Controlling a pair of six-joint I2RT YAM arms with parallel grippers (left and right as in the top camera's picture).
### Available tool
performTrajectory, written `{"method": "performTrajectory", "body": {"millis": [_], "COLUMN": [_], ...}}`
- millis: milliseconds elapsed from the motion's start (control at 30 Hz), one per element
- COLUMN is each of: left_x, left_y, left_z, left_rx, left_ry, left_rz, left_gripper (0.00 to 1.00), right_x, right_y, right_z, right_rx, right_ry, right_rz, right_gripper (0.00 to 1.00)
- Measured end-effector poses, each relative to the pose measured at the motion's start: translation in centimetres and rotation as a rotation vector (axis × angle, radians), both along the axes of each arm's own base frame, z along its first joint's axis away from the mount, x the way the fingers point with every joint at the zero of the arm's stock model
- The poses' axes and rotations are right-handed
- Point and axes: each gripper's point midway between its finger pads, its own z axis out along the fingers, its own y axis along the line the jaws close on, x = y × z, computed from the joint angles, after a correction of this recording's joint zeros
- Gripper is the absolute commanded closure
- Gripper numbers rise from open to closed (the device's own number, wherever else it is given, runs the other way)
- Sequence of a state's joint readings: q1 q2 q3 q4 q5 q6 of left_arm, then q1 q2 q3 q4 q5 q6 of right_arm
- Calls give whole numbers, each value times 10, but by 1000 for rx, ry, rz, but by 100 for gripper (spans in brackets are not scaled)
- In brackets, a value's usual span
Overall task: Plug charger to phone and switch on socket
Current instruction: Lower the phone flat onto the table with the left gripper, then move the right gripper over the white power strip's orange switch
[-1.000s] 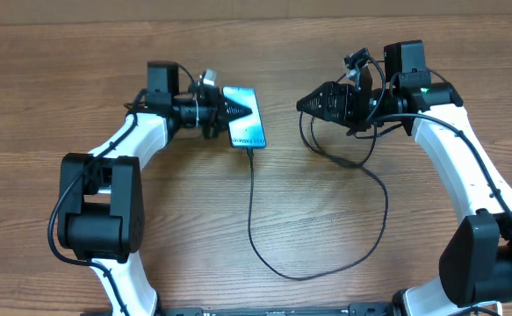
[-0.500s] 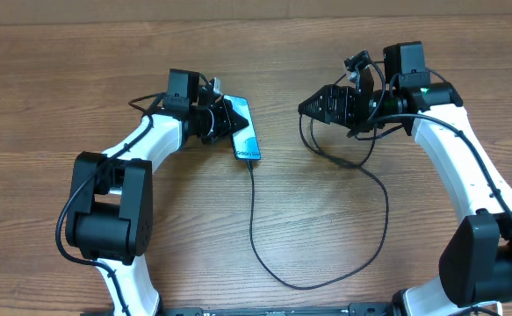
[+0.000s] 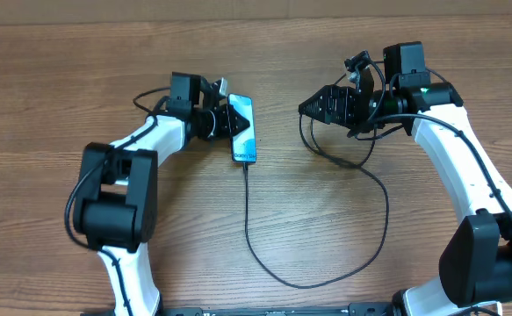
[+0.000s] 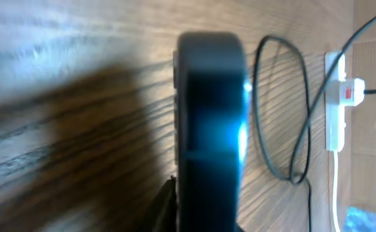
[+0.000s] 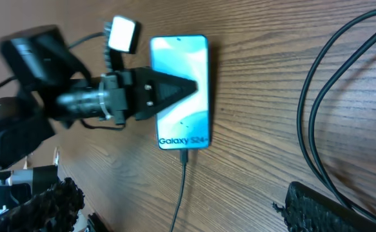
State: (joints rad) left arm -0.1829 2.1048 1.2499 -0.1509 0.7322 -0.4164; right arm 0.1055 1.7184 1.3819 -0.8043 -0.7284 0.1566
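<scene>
The phone (image 3: 244, 132), screen lit light blue, is gripped by my left gripper (image 3: 224, 118) across its thickness and tilted up off the table. In the left wrist view I see the phone (image 4: 210, 116) edge-on between the jaws (image 4: 200, 222). The right wrist view shows its screen (image 5: 182, 96) with one left finger (image 5: 158, 90) across it. The charger cable (image 3: 248, 219) is plugged into the phone's near end and loops over the table toward the right arm. The socket (image 4: 340, 103), white with a red switch, shows in the left wrist view. My right gripper (image 3: 312, 105) is open and empty, right of the phone.
The cable loop (image 3: 374, 228) lies on the wood table (image 3: 185, 228) between the two arms. More black cable (image 5: 329, 96) runs past the right gripper's fingers (image 5: 188, 209). The white socket cord (image 4: 337, 187) runs off from the strip.
My left gripper has moved down with the phone and begun to open; the phone has shifted slightly toward me and tipped up, looking narrower from above. The right arm has not moved.
</scene>
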Motion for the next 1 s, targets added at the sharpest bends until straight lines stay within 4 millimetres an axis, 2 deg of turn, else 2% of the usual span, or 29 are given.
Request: {"method": "performTrajectory", "body": {"millis": [133,233,267,333,533,667,1000], "left_x": [-7,-8,-8,-9,-9,-9,-19], "left_y": [-4,-7,-8,-10,-14,-12,17], "left_z": [-18,-16,-15,-11,-2,4,6], "left_rx": [-31,-57,-61,-85,-125,-149,-135], "left_ry": [52,61,62,69,72,91,229], "left_rz": [-18,-28,-31,-39,-58,-63,12], "left_gripper": [75,66,60,43,24,0,0], "right_x": [-1,-2,-2,-2,-3,-3,-8], "right_y": [0,-1,-1,-1,-1,-2,-15], "right_z": [-1,-1,-1,-2,-3,-3,-15], "right_rx": [-1,-4,-5,-6,-10,-12,-100], "right_ry": [6,10,11,12,18,22,60], "right_rz": [0,-2,-2,-3,-4,-5,-45], "right_gripper": [0,0,0,0,0,0,0]}}
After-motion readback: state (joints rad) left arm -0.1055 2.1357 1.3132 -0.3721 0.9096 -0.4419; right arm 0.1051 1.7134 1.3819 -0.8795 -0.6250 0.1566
